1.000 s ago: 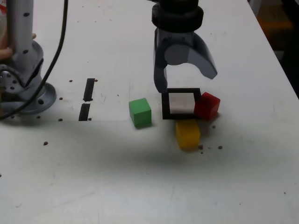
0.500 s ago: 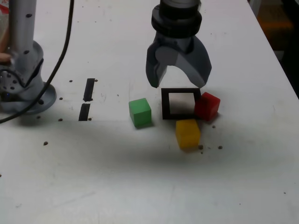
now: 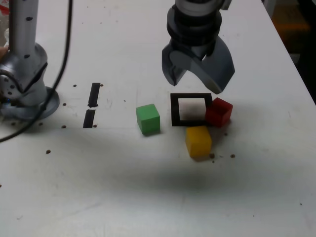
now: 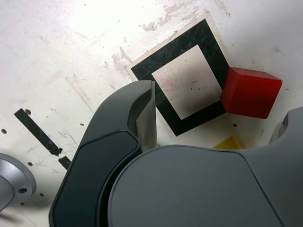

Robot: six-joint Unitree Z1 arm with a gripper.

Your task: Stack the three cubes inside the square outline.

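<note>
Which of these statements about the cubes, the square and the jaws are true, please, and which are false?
1. The square has no cube inside it. True.
2. The red cube stands on the yellow cube. False: both rest on the table, none stacked.
3. The gripper hangs over the square with jaws open and nothing between them. True.
4. The green cube lies to the exterior view's right of the square. False: it lies to its left, apart from it.
5. The red cube sits at the square's edge. True.
</note>
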